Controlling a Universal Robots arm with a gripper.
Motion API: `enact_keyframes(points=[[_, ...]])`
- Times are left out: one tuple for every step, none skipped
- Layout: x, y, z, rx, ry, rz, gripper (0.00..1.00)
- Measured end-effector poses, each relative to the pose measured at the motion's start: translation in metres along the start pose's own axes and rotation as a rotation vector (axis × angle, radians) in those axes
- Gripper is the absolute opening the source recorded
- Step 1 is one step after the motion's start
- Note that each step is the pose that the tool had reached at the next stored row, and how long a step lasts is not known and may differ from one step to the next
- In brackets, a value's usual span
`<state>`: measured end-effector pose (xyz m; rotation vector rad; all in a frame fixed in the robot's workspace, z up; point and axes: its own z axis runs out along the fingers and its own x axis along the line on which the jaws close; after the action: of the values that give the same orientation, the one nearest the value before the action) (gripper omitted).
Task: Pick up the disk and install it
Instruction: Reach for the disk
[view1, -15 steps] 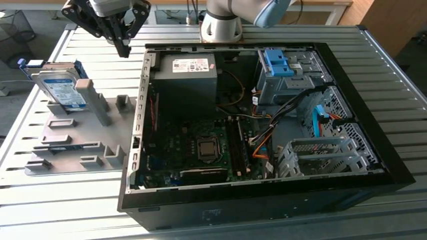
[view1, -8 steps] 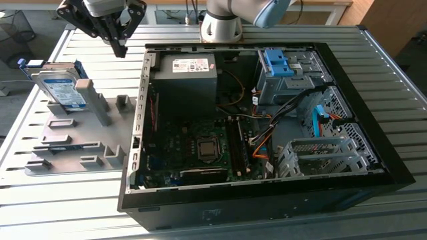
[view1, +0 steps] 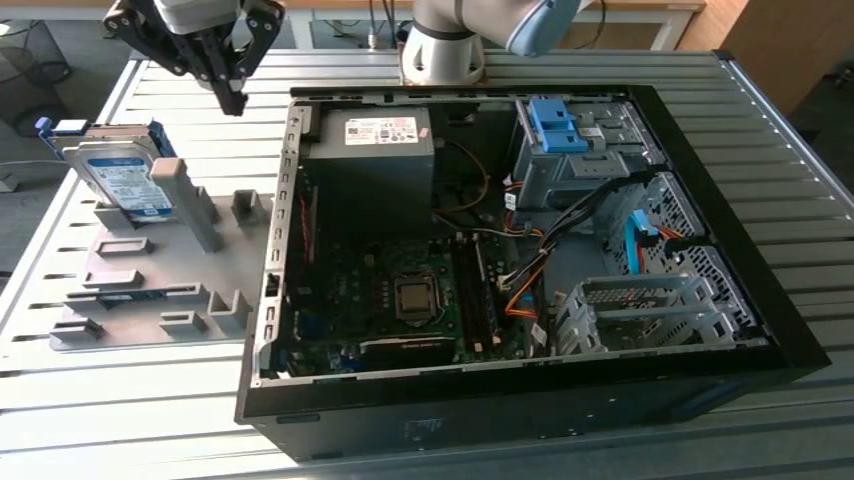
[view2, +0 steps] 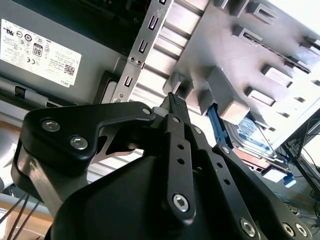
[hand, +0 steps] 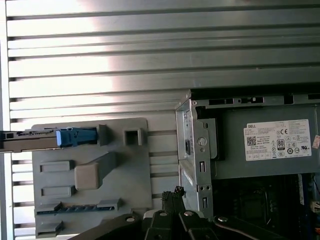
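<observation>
The claw (view2: 174, 98), pinched closed and empty, hangs near the white-and-blue-labelled disk (view1: 123, 182) upright in a grey holder (view1: 147, 300).

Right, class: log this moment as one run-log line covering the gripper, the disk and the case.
gripper: aloft near holder, jaws shut, empty | disk: upright in holder, apart from gripper | case: open, disk not installed
</observation>
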<state>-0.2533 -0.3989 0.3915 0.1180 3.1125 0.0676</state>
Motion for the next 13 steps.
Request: enact_keyframes(points=[[0.0008, -0.0001, 0.0, 0.0, 0.0, 0.0, 0.11], [0.0016, -0.0001, 0.0, -0.0001, -0.0001, 0.0, 0.11], [0.0024, -0.0002, 0.0, -0.0001, -0.0001, 0.0, 0.11], [0.0032, -0.0003, 0.0, -0.0001, 0.0, 0.0, 0.11], [0.004, -0.0003, -0.0001, 0.0, 0.0, 0.0, 0.11], [0.0049, -0.0004, -0.0001, 0.0, 0.0, 0.0, 0.11], [0.0057, -0.0004, 0.0, -0.0001, -0.0001, 0.0, 0.11], [0.0066, -0.0005, 0.0, -0.0001, -0.0001, 0.0, 0.11], [0.0075, -0.0006, -0.0001, -0.0001, 0.0, 0.0, 0.11], [0.0085, -0.0007, -0.0001, 0.0, 0.0, 0.0, 0.11], [0.0096, -0.0007, -0.0001, 0.0, 0.0, 0.0, 0.11], [0.0105, -0.0008, -0.0001, -0.0001, -0.0001, 0.0, 0.11], [0.0115, -0.0009, -0.0001, -0.0001, -0.0001, 0.0, 0.11]])
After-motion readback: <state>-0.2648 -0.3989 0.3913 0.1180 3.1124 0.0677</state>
